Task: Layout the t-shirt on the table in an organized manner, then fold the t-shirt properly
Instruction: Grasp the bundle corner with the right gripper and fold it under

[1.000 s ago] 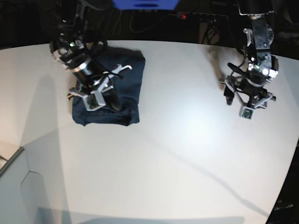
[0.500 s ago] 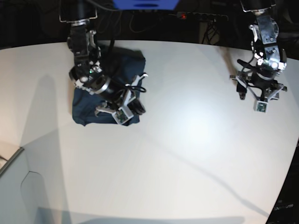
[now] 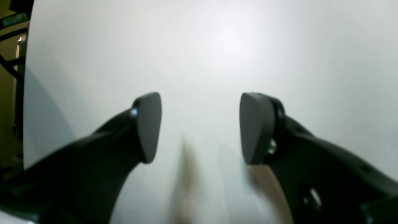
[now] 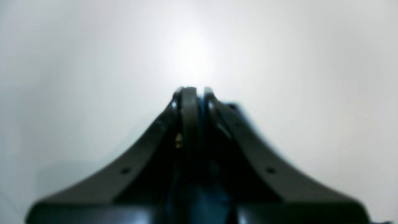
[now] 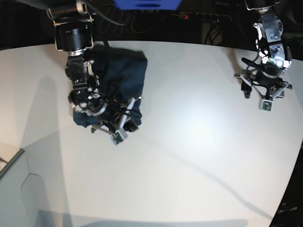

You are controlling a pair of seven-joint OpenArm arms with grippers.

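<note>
Right gripper (image 4: 196,91): jaws pressed together, a sliver of blue cloth showing between and just behind them; whether cloth is truly pinched, cannot tell. In the base view it (image 5: 131,124) sits at the near edge of the navy t-shirt (image 5: 128,71), which lies bunched behind it on the white table (image 5: 189,156). Left gripper (image 3: 199,127): jaws spread wide, bare tabletop between and beyond them; in the base view it (image 5: 255,90) hangs well apart from the shirt.
</note>
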